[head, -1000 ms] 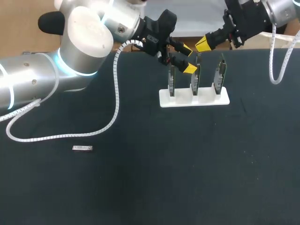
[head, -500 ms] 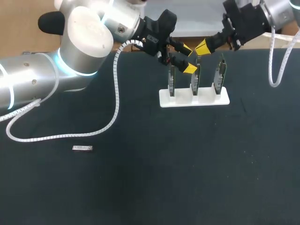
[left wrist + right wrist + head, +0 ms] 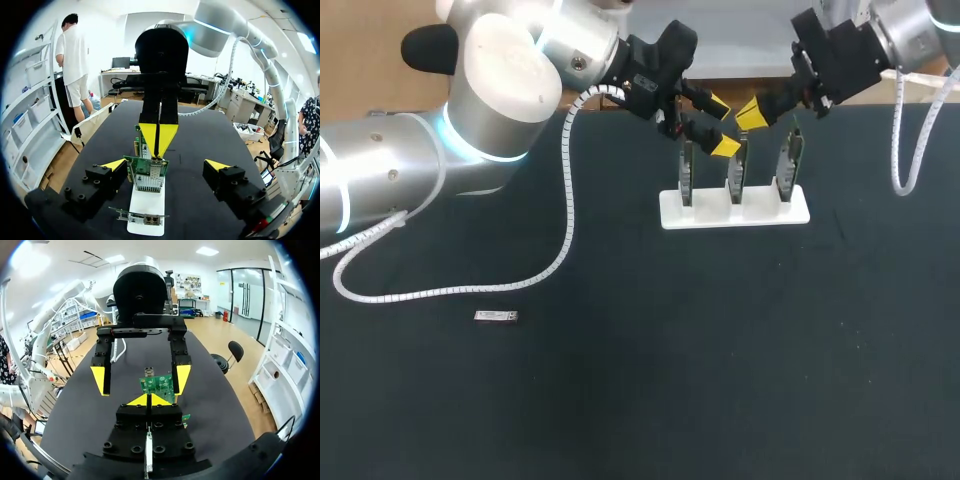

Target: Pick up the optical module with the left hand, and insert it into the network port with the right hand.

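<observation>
Yellow-tipped left hand (image 3: 721,125) hung released astride a green board (image 3: 147,175); right hand (image 3: 750,112) clenched tip to tip; module (image 3: 496,317) lay on the desk (image 3: 670,360).

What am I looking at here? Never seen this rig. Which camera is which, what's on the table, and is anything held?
These are two robot arms at a black table. Each arm ends in a two-finger gripper with yellow tips. The rectangular picture looks down from above and behind the robot. The two round ones come from a camera on each wrist, looking out along that arm's fingers.

A white stand on the table holds three green circuit cards upright. A small optical module lies alone, well off toward the left arm's side, untouched.

The left gripper is open, and its wrist view shows one card between its fingers. The right gripper faces it across the cards with its fingers shut. I see nothing held in it.
</observation>
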Controlling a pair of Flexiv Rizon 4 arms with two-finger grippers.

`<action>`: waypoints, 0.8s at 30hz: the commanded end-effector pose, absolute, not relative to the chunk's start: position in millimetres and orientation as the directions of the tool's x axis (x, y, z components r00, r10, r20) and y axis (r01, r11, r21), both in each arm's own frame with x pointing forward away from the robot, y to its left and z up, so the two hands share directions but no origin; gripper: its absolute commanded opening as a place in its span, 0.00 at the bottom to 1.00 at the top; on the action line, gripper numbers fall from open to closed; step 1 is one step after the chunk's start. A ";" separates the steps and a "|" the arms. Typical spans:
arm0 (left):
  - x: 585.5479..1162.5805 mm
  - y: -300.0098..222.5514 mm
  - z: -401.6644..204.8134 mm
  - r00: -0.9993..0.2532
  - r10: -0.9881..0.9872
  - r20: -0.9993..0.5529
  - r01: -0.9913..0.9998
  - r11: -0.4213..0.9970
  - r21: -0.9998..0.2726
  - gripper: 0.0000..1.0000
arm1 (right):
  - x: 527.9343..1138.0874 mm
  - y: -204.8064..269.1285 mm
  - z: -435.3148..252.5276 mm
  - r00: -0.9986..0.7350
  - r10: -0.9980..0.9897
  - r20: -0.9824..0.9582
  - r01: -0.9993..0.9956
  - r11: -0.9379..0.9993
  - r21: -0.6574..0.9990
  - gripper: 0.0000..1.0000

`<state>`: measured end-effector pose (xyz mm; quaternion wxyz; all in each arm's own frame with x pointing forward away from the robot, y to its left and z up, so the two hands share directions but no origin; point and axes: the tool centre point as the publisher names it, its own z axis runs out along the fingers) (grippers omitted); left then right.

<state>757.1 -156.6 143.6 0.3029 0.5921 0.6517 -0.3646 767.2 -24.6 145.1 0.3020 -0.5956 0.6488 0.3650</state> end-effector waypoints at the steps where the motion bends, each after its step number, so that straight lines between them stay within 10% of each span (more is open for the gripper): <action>1: 758.8 -157.1 143.6 -0.115 0.553 -0.825 0.993 0.030 -0.118 1.00 | 769.8 -24.1 140.4 -0.112 -0.554 -0.825 -0.992 0.017 0.123 0.00; 24: 758.8 -157.1 143.6 -0.115 0.553 -0.825 0.993 0.030 -0.118 1.00 | 765.9 -24.2 133.1 -0.134 -0.560 -0.817 -0.988 0.008 0.156 0.00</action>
